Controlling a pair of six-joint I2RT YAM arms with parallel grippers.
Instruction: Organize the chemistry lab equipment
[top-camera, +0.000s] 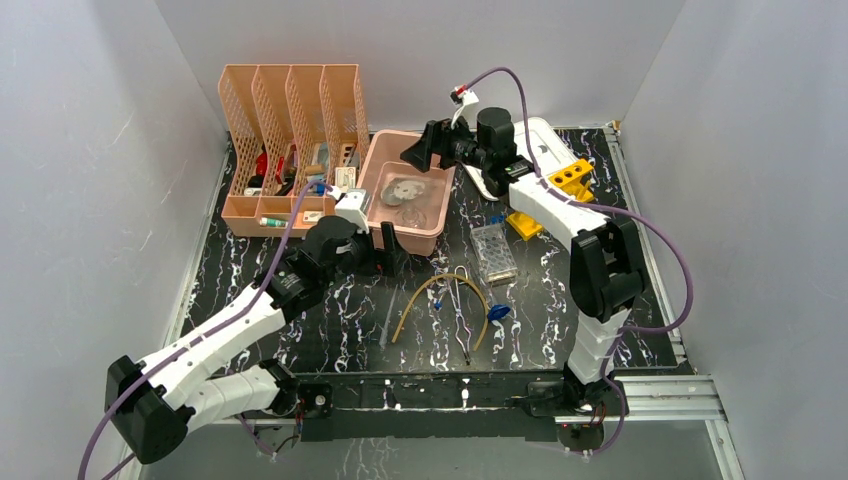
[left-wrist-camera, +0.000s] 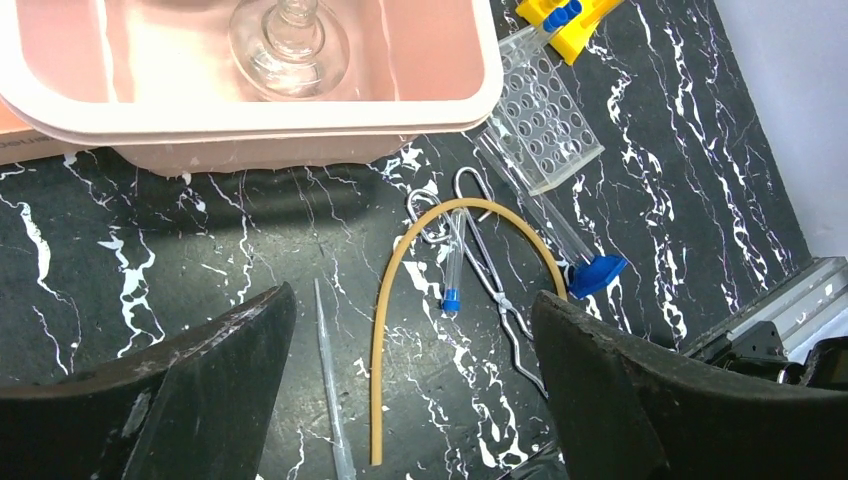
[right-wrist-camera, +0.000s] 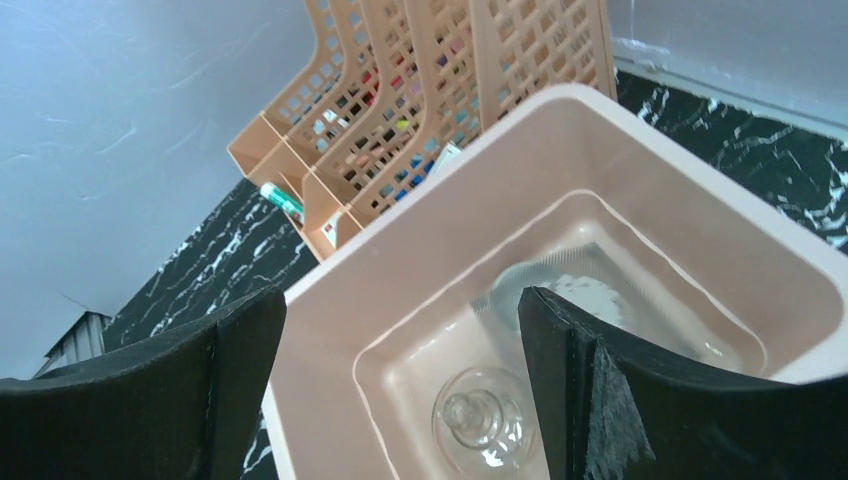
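While both arms reach toward the back of the table, I check the containers first. The pink tub (left-wrist-camera: 300, 112) holds clear glass dishes (right-wrist-camera: 560, 300), one of them a lid with a knob (right-wrist-camera: 478, 420), and something white and fluted shows through the glass beside it. Left of the tub stands the peach mesh file holder (top-camera: 262, 110), its slots packed with mixed small items that I cannot make out.

My right gripper (right-wrist-camera: 400, 305) hangs over the tub with its jaws spread wide and nothing between them. My left gripper (left-wrist-camera: 412, 300) hangs by the tub's near wall, also spread wide and empty, touching nothing I can see.

Below the left gripper, on the black marbled table (left-wrist-camera: 700, 170), lies the yellow rubber tube (left-wrist-camera: 377, 360), bent in an arch. The metal tweezers (left-wrist-camera: 497, 295) lie across that arch, with a small blue-capped vial (left-wrist-camera: 452, 270) just beside them. A clear pipette (left-wrist-camera: 328, 380) lies left of the rubber tube. The blue foot (left-wrist-camera: 598, 272) sits at the end of a clear measuring cylinder, near the clear tube rack (left-wrist-camera: 548, 125). The yellow tube rack (top-camera: 570, 180) stands further back, right beside my right arm, and the white lid (top-camera: 545, 132) is partly hidden behind that arm.
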